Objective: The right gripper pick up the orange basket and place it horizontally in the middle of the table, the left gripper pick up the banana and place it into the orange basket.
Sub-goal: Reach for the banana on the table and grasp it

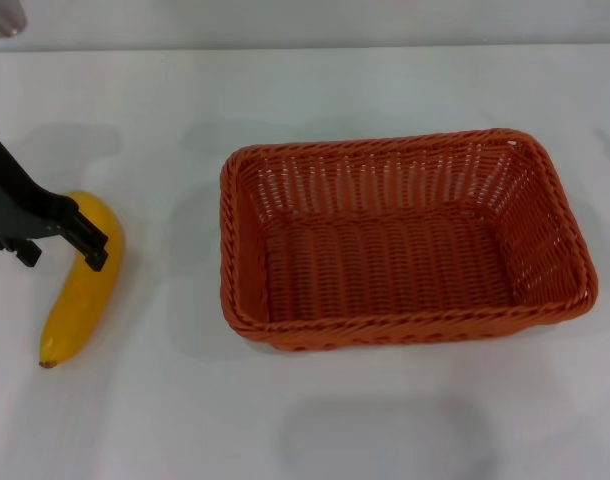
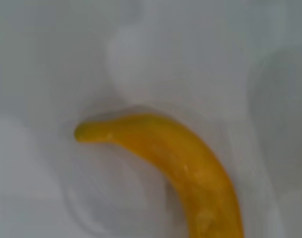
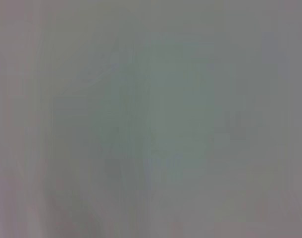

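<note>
The orange basket [image 1: 405,240] lies lengthwise across the middle of the white table [image 1: 285,420], upright and empty. The yellow banana [image 1: 80,295] lies on the table to its left, its dark tip toward the front edge. My left gripper [image 1: 57,250] hovers open over the banana's far half, with one black finger [image 1: 91,243] across the peel and the other to the banana's left. The left wrist view shows the curved banana [image 2: 180,158] on the table, apart from any finger. My right gripper is out of view; its wrist view shows only blank surface.
Part of my left arm shows at the far left corner. Bare tabletop lies between the banana and the basket's left rim [image 1: 228,250], and in front of the basket.
</note>
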